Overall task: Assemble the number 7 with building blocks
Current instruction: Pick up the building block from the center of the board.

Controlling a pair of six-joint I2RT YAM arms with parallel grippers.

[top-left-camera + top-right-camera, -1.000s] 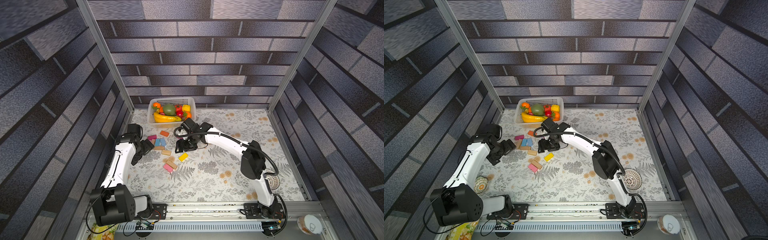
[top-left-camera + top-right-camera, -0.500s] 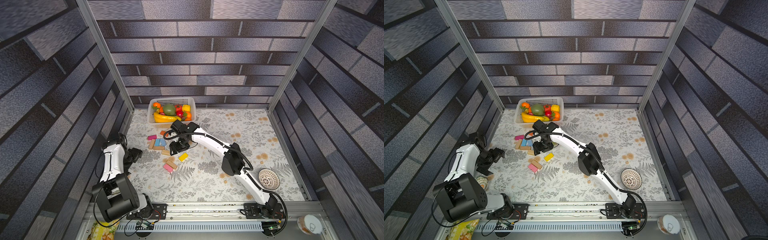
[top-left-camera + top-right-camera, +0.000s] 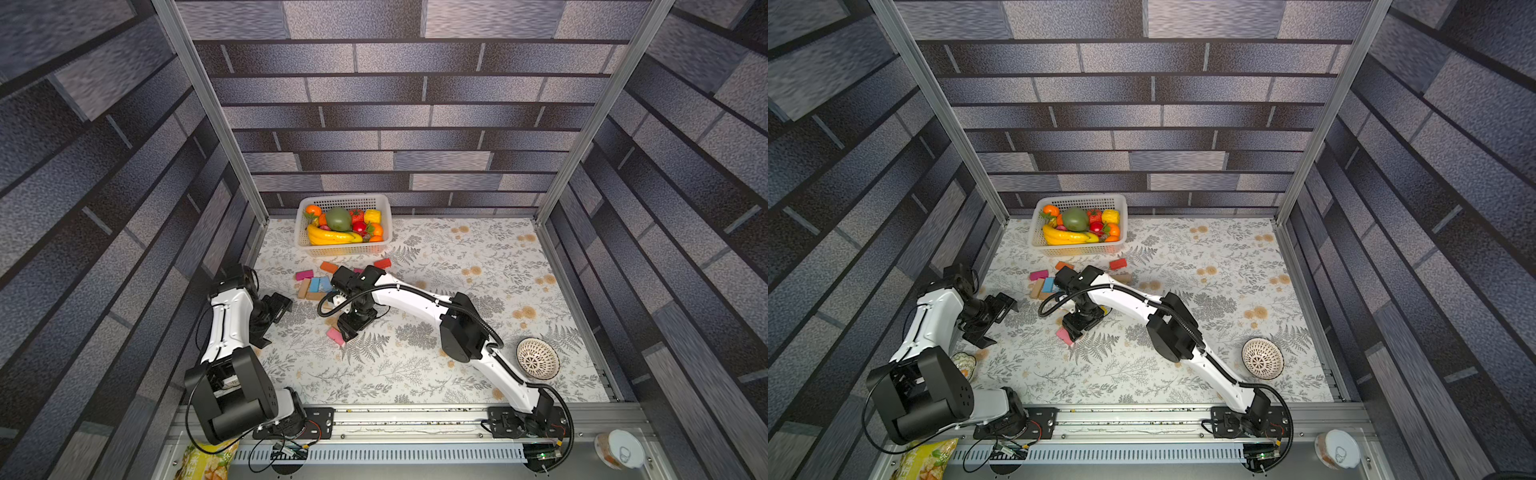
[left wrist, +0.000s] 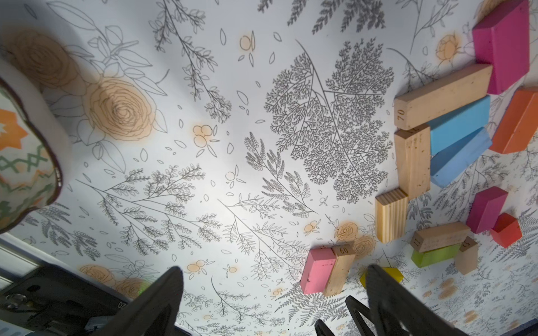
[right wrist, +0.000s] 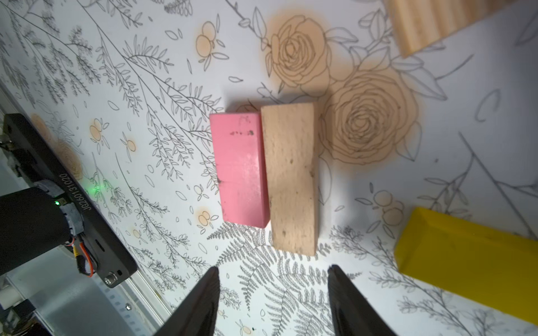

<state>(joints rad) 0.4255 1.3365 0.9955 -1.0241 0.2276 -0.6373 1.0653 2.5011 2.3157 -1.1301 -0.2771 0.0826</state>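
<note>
The right pincer [image 5: 273, 270] hovers half open and empty over a pink block [image 5: 240, 171] and a tan block [image 5: 291, 180] lying side by side, touching, on the counter [image 5: 378, 174]. The left pincer [image 4: 273, 270] is spread wide, empty, apart from the other blocks [image 4: 457, 122] scattered near the basket [image 3: 345, 202].

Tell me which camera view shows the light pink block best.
The right wrist view: the light pink block fills the middle, sharp, its whole top face showing, flush against a tan block. The left wrist view shows it smaller and at a slant. In both top views it is only a tiny patch.
</note>
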